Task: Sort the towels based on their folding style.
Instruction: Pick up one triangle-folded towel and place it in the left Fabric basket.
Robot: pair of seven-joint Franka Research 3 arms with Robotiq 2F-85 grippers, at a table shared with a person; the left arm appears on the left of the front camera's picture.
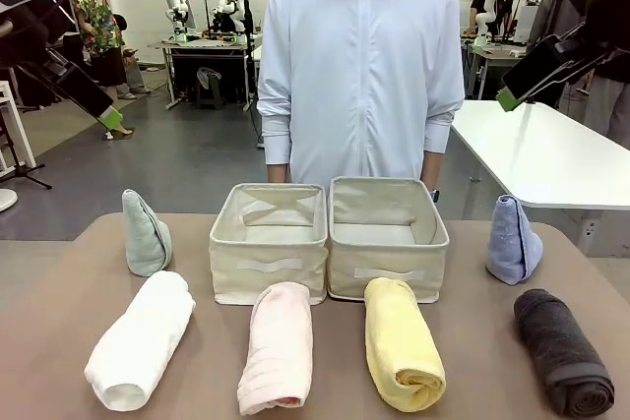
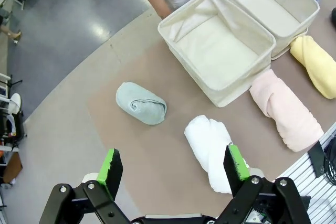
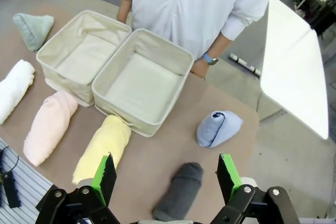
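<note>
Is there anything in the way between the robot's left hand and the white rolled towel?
Nothing visible. The left hand hangs open above the table, and the white towel lies below it with only air between.

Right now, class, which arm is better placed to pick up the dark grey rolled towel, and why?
The right arm: its open jaws hang over the dark grey towel. The left arm sits above the white towel, at the opposite end.

The left gripper [image 1: 111, 119] hangs high on the left side, pointing down and inward, its green-padded fingers [image 2: 111, 165] spread wide, gripping nothing; the right gripper [image 1: 509, 96] mirrors it high on the right side, likewise angled inward, fingers [image 3: 107, 174] equally spread and empty.
</note>
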